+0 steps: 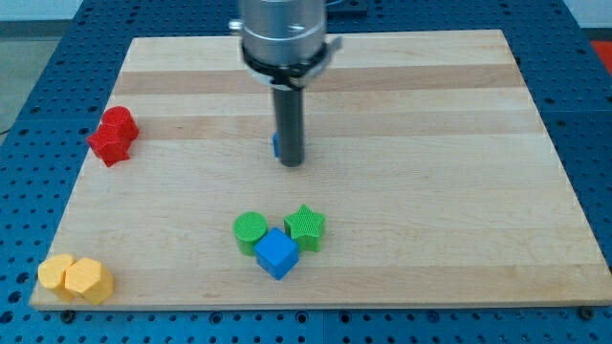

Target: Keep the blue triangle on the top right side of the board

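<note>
At the lower left corner of the wooden board (402, 248) sit two yellow blocks (75, 278), pressed side by side, the right one looking hexagonal, the left one rounder; their exact shapes are hard to make out. Further up along the left edge, about the middle of the frame's height, two red blocks (114, 136) are huddled together, touching, one a little above and to the right of the other; their outlines are too lumpy to name.

Moving toward the centre, in the lower middle of the frame, three blocks form a tight cluster: a green cylinder (251, 230) on the left, a blue cube (276, 253) just below and between the two greens, and a green star (306, 225) on the right. The cube touches both of its neighbours.

Above this cluster, well apart from it, the dark rod comes straight down from the silver collar at the top centre of the frame. My tip (291, 162) rests on the board a little above the frame's middle. There is no claw on this arm, only the plain rod, so nothing opens or closes.

Peeking out from behind the rod's left side, just above my tip, is a small sliver of blue (274, 145), seemingly the blue triangle, though its shape is hidden by the rod. It sits right against the rod, near the board's centre.

The board lies on a blue perforated table (38, 67).
</note>
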Tool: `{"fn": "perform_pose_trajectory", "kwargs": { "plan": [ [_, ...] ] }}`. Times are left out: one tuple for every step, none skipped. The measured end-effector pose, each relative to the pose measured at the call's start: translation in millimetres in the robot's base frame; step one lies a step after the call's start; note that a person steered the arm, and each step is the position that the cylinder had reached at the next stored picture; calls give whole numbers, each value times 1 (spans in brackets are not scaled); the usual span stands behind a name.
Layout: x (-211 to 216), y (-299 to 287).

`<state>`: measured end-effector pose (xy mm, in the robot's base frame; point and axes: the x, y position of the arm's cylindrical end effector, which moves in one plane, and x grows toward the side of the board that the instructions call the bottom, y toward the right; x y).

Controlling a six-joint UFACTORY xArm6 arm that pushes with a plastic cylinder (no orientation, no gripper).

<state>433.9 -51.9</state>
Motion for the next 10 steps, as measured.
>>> {"fn": "perform_pose_trajectory", "kwargs": {
  "plan": [
    [-48, -11],
    [-71, -12],
    [-66, -40],
    [-83, -80],
    [-106, -80],
    [-107, -38],
    [-113, 38],
    [-134, 51],
    [-126, 31],
    [-109, -13]
  ]
}}
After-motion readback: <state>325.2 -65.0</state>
